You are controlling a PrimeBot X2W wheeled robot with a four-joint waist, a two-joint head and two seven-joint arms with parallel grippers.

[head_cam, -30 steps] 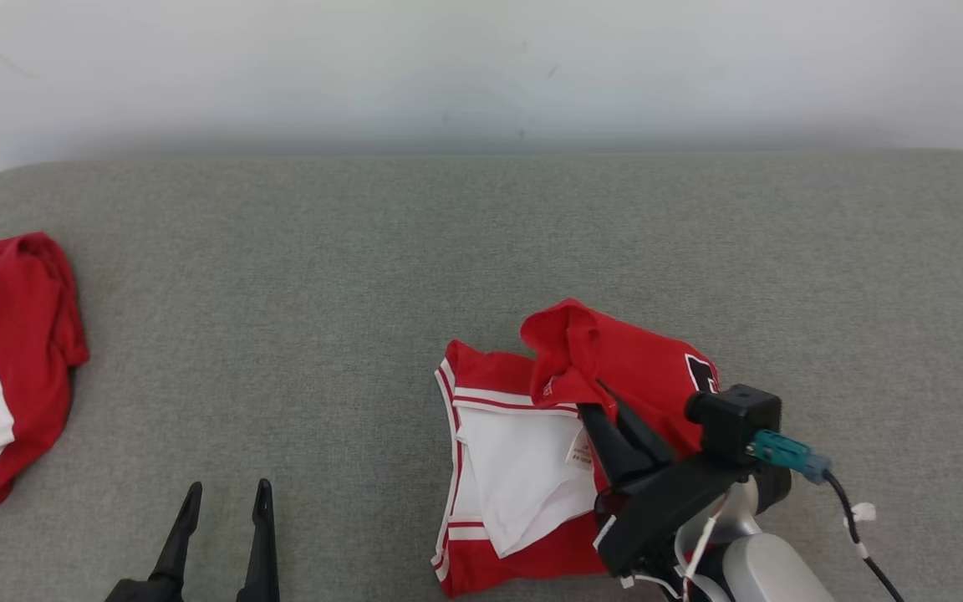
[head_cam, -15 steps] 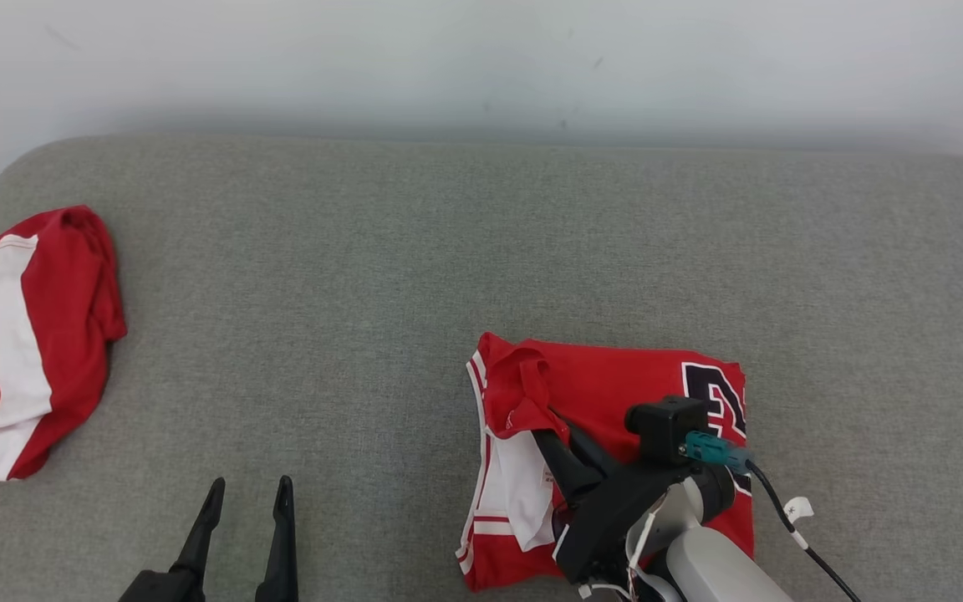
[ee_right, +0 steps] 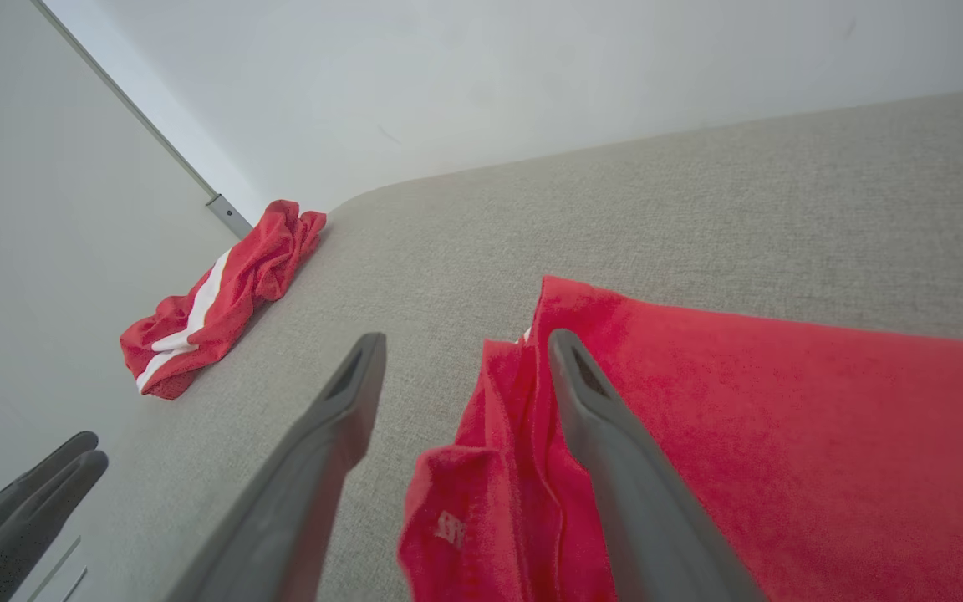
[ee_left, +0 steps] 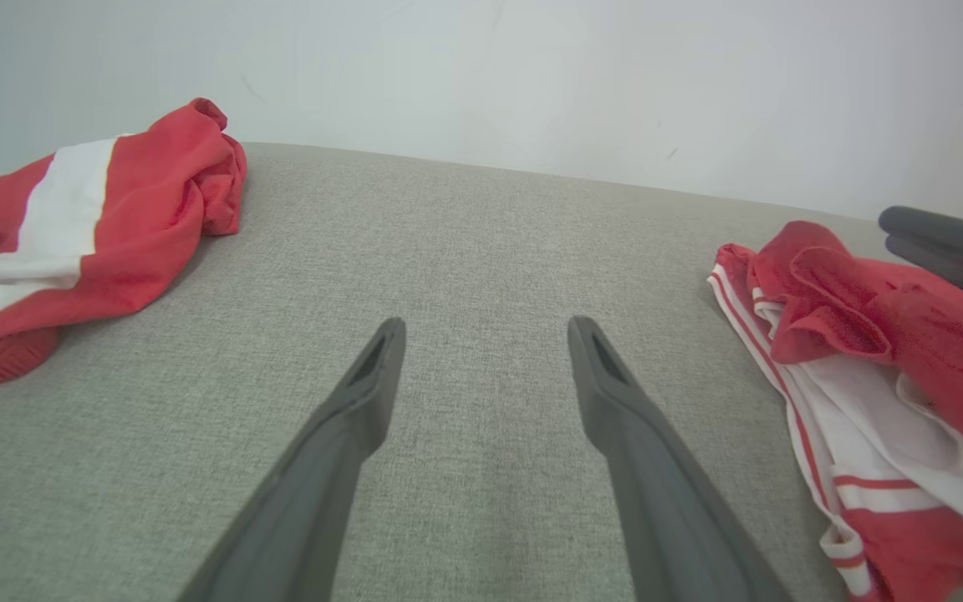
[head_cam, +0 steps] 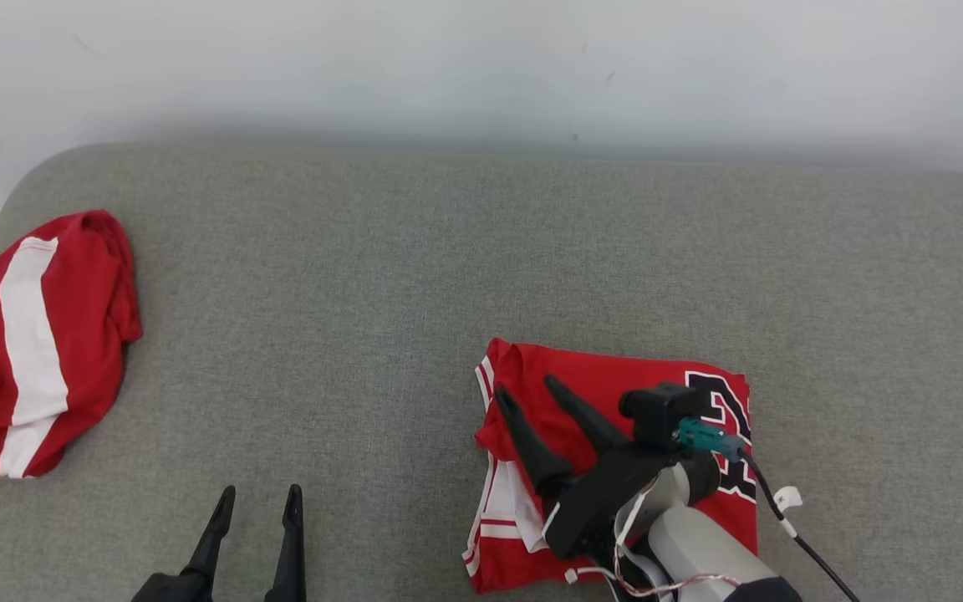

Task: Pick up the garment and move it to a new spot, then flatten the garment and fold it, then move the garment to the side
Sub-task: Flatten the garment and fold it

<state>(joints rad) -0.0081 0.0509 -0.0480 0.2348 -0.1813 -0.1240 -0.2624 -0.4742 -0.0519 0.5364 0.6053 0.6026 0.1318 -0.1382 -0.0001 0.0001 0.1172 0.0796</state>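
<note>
The garment (head_cam: 615,372), a red jersey with white trim and a dark number, lies folded on the grey cushion at the near right. My right gripper (head_cam: 527,388) hangs open over its left edge, one finger on each side of a small raised fold, gripping nothing. In the right wrist view the right gripper (ee_right: 465,341) spreads over the garment (ee_right: 741,401). My left gripper (head_cam: 260,493) is open and empty at the lower left, well apart from the garment. In the left wrist view the left gripper (ee_left: 487,326) points along bare cushion, with the garment (ee_left: 866,334) off to its right.
A second red garment with a white stripe (head_cam: 38,334) lies crumpled at the cushion's far left edge (ee_left: 97,226). The grey cushion (head_cam: 448,251) stretches wide between the two garments and ends at a pale wall behind. Its left end is rounded, with a drop beyond.
My right gripper has opened and let go of the garment's flap, which it carried leftward. The flap now lies folded over. The head view has shifted slightly.
</note>
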